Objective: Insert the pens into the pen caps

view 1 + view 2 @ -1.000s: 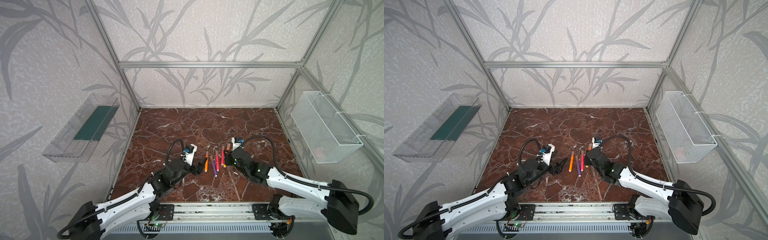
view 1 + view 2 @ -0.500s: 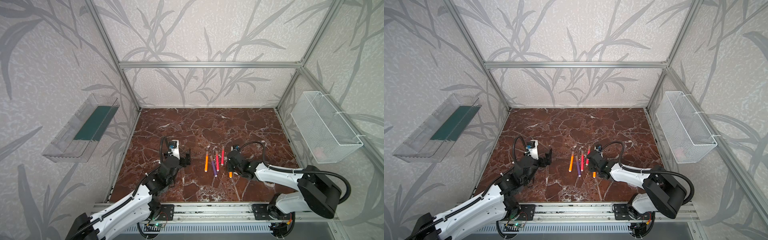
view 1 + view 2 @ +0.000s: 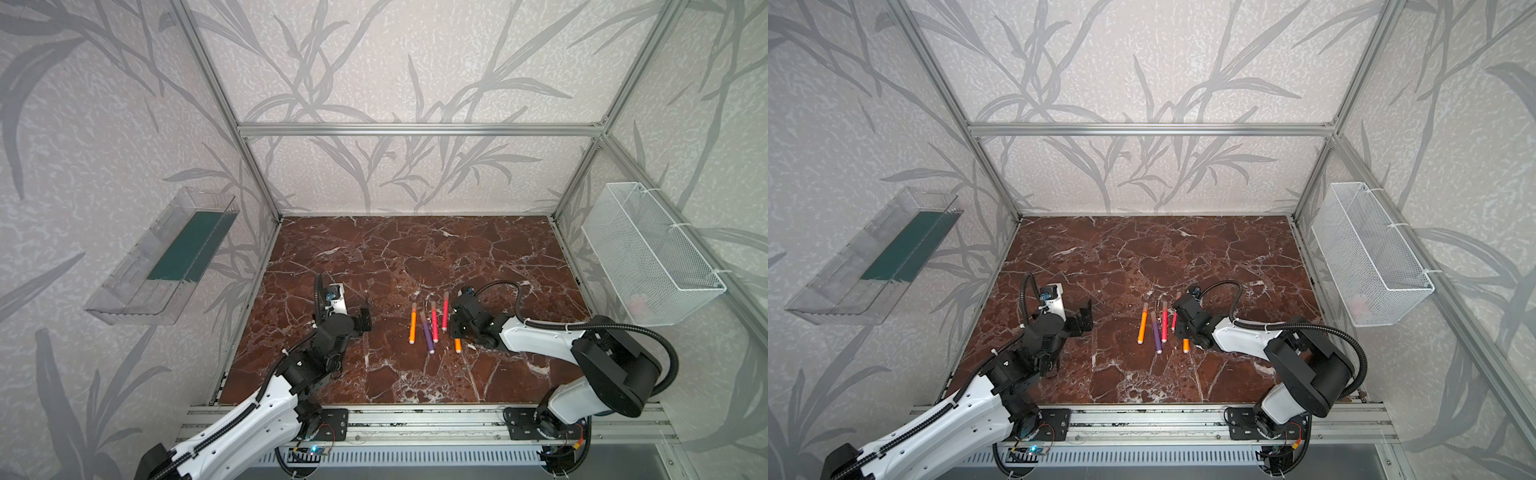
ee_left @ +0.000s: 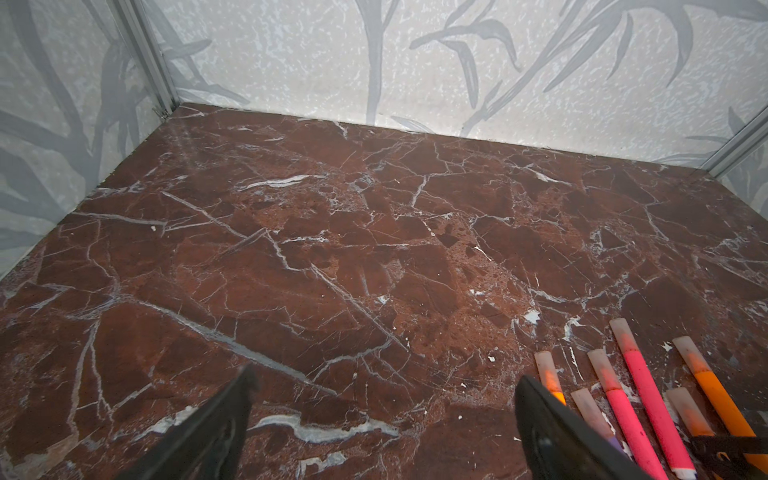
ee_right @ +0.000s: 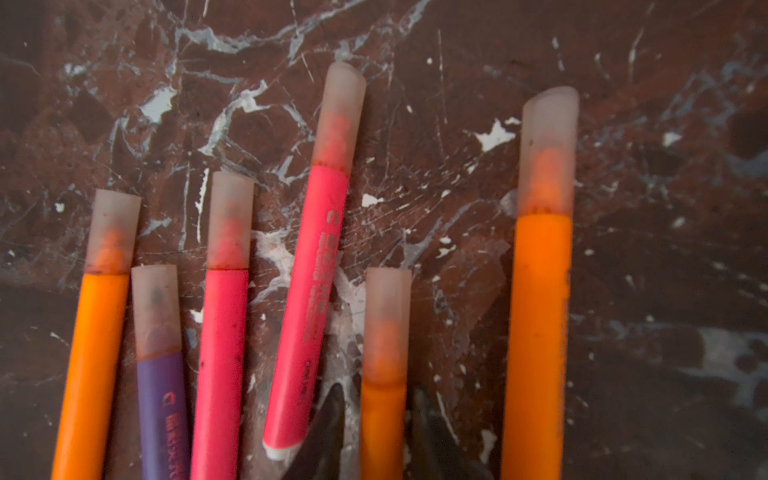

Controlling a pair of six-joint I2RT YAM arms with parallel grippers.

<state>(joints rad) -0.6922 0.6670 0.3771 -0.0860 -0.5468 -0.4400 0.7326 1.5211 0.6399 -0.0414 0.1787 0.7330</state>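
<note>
Right wrist view: six pens (image 5: 220, 353) flat on the surface (image 5: 665, 208), side by side, long axes near parallel; one pink pen (image 5: 307, 291) tilts a little off the rest. Count: three orange, two pink, one purple pen (image 5: 162, 415). Six caps (image 5: 228, 216), translucent, one seated on each pen, all at the same end. In both top views the row sits centre-front, axes running front to back, caps toward the back wall (image 3: 415, 174), white ends toward the robot bases. Five pens show there, the sixth hidden under the right arm. Right claw (image 5: 378, 390) low over the row, narrowly parted, astride an orange pen (image 5: 382, 415); surface shows between one finger and the pen, so not clamped. Left claw (image 4: 386, 376) spread wide, holding nothing, off to the row's left. Surface: red-brown marble, white veins. Enclosure: grey leaf-print walls, aluminium frame (image 3: 415, 129), clear tray (image 3: 137, 291) on the left wall, white wire basket (image 3: 648, 257) on the right.
</note>
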